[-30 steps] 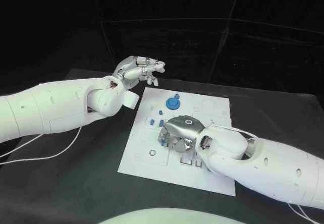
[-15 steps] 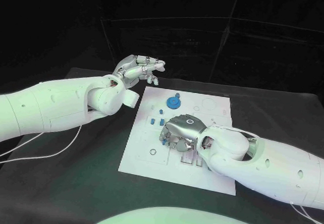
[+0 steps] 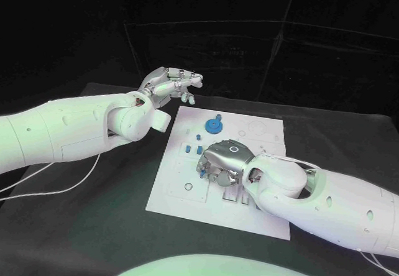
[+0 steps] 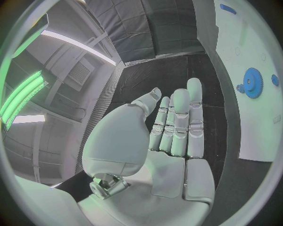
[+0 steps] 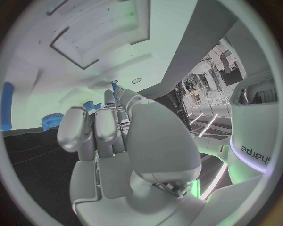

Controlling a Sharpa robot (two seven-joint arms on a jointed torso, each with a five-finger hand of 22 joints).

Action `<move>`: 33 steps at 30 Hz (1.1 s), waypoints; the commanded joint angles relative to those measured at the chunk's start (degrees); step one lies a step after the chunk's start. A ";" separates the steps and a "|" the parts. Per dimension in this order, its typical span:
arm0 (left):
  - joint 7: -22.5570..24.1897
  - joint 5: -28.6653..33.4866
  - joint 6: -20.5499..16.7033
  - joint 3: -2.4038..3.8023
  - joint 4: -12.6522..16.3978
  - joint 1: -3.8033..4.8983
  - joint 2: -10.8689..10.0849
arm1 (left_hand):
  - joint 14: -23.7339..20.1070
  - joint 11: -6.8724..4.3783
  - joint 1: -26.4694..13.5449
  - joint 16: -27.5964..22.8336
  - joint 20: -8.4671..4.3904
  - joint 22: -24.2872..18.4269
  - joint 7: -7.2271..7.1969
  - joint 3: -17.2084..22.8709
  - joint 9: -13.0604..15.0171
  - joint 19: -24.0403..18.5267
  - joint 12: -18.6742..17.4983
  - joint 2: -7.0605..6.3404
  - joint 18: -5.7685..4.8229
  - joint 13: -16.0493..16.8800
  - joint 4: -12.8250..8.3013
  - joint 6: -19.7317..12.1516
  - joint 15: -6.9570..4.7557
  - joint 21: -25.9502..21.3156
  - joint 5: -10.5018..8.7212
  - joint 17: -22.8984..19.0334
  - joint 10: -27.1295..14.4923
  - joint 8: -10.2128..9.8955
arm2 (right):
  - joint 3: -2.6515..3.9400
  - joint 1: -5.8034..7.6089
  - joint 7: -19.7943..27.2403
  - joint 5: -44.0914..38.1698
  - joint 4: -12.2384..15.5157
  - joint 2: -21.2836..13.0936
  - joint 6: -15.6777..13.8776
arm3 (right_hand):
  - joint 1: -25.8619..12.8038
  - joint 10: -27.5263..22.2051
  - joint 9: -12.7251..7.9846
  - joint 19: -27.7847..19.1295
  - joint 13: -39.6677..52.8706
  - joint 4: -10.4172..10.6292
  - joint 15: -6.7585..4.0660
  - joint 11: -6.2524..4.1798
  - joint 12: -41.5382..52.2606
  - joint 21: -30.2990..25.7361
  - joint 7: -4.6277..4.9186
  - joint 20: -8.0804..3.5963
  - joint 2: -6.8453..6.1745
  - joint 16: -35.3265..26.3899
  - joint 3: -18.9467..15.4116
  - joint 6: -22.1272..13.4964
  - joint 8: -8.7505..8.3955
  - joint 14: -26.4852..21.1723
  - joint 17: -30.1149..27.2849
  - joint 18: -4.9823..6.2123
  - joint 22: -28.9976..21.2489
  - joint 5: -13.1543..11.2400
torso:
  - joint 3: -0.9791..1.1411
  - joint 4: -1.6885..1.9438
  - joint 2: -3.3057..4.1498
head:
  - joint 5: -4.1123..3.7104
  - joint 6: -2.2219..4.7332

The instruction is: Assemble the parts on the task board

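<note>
On the task board (image 3: 174, 193), in the middle of the bench (image 3: 87, 232), a row of small blue parts (image 3: 192, 149) lies just beside the right hand (image 3: 222, 165), on the side toward the left arm. That hand hangs palm-down over the board's centre, fingers curled downward; whether it pinches anything I cannot tell. A blue gear (image 3: 214, 124) sits farther back. The left hand (image 3: 170, 86) hovers off the board's far corner, fingers loosely apart and holding nothing, so the right is much nearer.
</note>
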 commanded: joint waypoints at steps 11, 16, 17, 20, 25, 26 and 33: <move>0.03 0.20 0.79 0.04 0.01 0.08 0.02 | -0.38 0.02 0.47 -0.34 0.03 -0.05 -0.01 -0.41 -0.05 -0.23 0.30 0.26 0.31 -0.06 -0.03 -0.58 0.15 -0.36 0.03 -0.05 -0.24 0.29 | 0.03 0.07 -0.65 -1.77 0.05 0.24 3.66 | -0.96 0.10 0.07 0.07 -0.02 0.05 -0.12 0.21 -0.11 0.11 0.27 0.05 -0.14 0.28 0.42 0.15 -0.08 1.49 0.02 -0.55 0.07 -0.04 | 0.00 -0.02 0.00 | 0.10 -0.34; 0.00 0.20 0.90 0.04 -0.03 0.08 0.12 | -0.38 0.02 0.47 -0.34 0.03 -0.05 -0.01 -0.41 -0.05 -0.23 0.30 0.26 0.31 -0.06 -0.03 -0.58 0.15 -0.36 0.03 -0.05 -0.24 0.29 | 0.03 0.07 -0.47 -1.73 0.08 0.36 3.80 | -1.07 0.11 0.07 0.05 -0.02 0.05 -0.12 0.22 -0.11 0.09 0.26 0.05 -0.18 0.28 0.43 0.16 -0.07 1.49 -0.01 -0.54 0.03 -0.06 | 0.05 -0.01 0.01 | 0.12 -0.33; -0.01 0.20 0.91 0.04 -0.04 0.08 0.14 | -0.38 0.02 0.47 -0.34 0.03 -0.05 -0.01 -0.41 -0.05 -0.23 0.30 0.26 0.31 -0.06 -0.03 -0.58 0.15 -0.36 0.03 -0.05 -0.24 0.29 | 0.03 0.07 -0.43 -1.71 0.10 0.37 3.74 | -1.07 0.11 0.07 0.05 -0.02 0.05 -0.12 0.22 -0.11 0.09 0.26 0.05 -0.18 0.28 0.43 0.16 -0.07 1.49 -0.01 -0.54 0.03 -0.06 | 0.03 0.02 0.01 | 0.10 -0.33; -0.03 0.20 0.94 0.04 -0.09 0.08 0.17 | -0.38 0.02 0.47 -0.34 0.03 -0.05 -0.01 -0.41 -0.05 -0.23 0.30 0.26 0.31 -0.06 -0.03 -0.58 0.15 -0.36 0.03 -0.05 -0.24 0.29 | 0.03 0.07 -0.37 -1.68 0.10 0.40 3.53 | -1.07 0.11 0.07 0.05 -0.02 0.05 -0.12 0.22 -0.11 0.09 0.26 0.05 -0.18 0.28 0.43 0.16 -0.07 1.49 -0.01 -0.54 0.03 -0.06 | 0.01 0.01 -0.01 | 0.08 -0.32; -0.06 0.20 0.96 0.04 -0.15 0.08 0.19 | -0.38 0.02 0.47 -0.34 0.03 -0.05 -0.01 -0.41 -0.05 -0.23 0.30 0.26 0.31 -0.06 -0.03 -0.58 0.15 -0.36 0.03 -0.05 -0.24 0.29 | 0.03 0.07 -0.66 -1.64 -0.10 0.59 3.58 | -1.69 -0.06 0.04 -0.05 -0.04 0.05 -0.09 0.23 -0.19 -0.02 0.28 0.06 -0.38 0.14 0.50 -0.04 -0.16 1.42 -0.27 -0.50 -0.15 -0.09 | -0.02 -0.02 0.01 | 0.07 -0.23; -0.06 0.20 0.97 0.04 -0.16 0.08 0.19 | -0.38 0.02 0.47 -0.34 0.03 -0.05 -0.01 -0.41 -0.05 -0.23 0.30 0.26 0.31 -0.06 -0.03 -0.58 0.15 -0.36 0.03 -0.05 -0.24 0.29 | 0.03 0.07 -0.74 -1.60 -0.17 0.64 3.63 | -2.00 -0.28 -0.01 -0.09 -0.09 0.09 -0.04 0.31 -0.31 -0.07 0.35 0.09 -0.51 0.14 0.51 -0.30 -0.27 1.41 -0.30 -0.50 -0.21 -0.11 | -0.02 -0.02 0.01 | 0.07 -0.23; -0.18 0.20 1.11 0.04 -0.19 0.08 0.23 | -0.38 0.02 0.47 -0.34 0.03 -0.05 -0.01 -0.41 -0.05 -0.23 0.30 0.26 0.31 -0.06 -0.03 -0.58 0.15 -0.36 0.03 -0.05 -0.24 0.29 | 0.03 0.08 -1.30 -1.11 -0.98 1.05 3.25 | -5.94 -5.94 -0.30 -1.36 -0.60 1.23 1.70 2.65 -2.88 -1.69 2.72 1.40 -2.67 -0.56 -0.53 -7.42 -0.66 0.99 -1.57 -0.12 -2.70 -0.39 | -0.01 0.00 0.03 | 0.06 -0.26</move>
